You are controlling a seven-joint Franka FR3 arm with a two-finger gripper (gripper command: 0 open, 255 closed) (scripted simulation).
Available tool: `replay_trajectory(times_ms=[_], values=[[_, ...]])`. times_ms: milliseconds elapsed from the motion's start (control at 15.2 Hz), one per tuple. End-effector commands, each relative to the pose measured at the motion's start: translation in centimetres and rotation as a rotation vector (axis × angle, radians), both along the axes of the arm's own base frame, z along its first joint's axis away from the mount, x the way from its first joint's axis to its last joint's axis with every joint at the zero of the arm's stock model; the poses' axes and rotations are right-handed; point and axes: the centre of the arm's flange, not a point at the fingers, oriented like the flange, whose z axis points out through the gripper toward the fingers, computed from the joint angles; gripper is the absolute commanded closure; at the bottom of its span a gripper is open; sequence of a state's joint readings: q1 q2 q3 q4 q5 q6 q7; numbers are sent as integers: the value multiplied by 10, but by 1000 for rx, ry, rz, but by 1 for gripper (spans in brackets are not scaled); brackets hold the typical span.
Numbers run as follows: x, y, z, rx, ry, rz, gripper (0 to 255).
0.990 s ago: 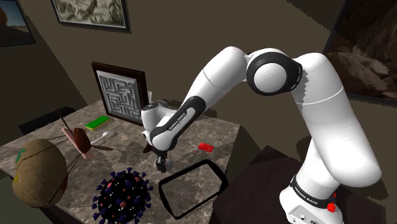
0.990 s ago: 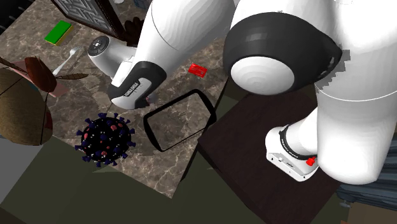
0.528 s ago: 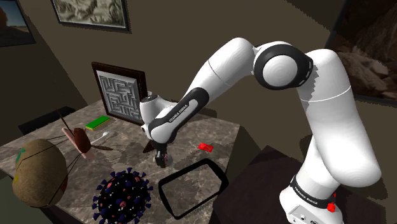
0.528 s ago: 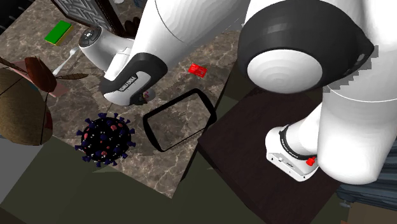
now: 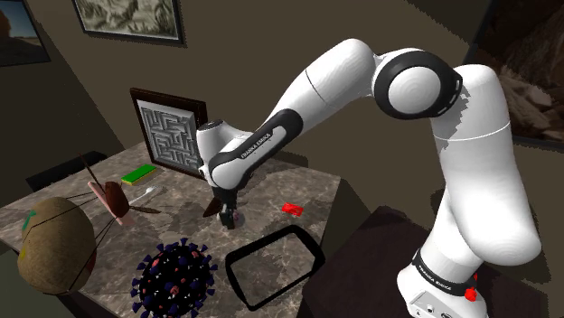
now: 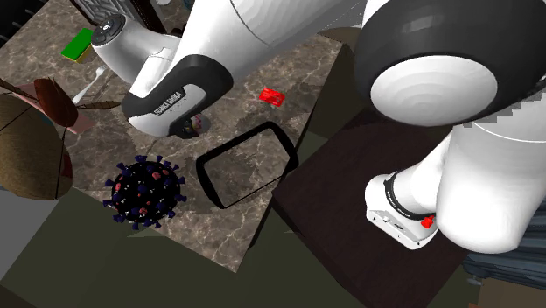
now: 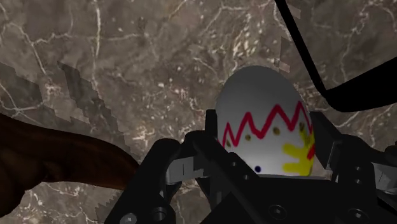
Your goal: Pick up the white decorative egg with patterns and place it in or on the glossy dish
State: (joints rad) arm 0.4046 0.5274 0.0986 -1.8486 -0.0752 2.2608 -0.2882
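Since a second ago the elbow has swung higher and the wrist has drawn up toward the shoulder view's left, so the gripper [image 5: 227, 217] hangs a little higher over the marble table [image 5: 307, 185]. Its two black fingers are clamped on the egg [image 7: 262, 108], one on each flank. The egg is white with a red zigzag band and yellow daubs, held lying on its side. It looks clear of the table, though I cannot tell by how much.

The dish [image 5: 229, 269], a shallow black-rimmed rectangle, lies on the table near the stand-side edge. It sits toward the shoulder view's lower right of the gripper, with nothing between them.

The step in hand is the carry. Doing it well probably means keeping the squeeze steady, since a smooth curved shell can slip. It also means holding enough height to pass the rim and heading straight for the dish's middle, away from the spiky ball [image 5: 174, 275] beside it. Lower gently before letting go, as an egg set down off-centre may roll out.
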Motion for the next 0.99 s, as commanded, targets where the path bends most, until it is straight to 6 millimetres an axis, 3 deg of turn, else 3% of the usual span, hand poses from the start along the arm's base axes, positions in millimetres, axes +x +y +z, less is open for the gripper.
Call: replay_trajectory(times_ms=[0,66,924], values=[[0,1,11,0,0,0,255],[0,1,11,0,0,0,255],[-169,-53,15,0,0,0,255]])
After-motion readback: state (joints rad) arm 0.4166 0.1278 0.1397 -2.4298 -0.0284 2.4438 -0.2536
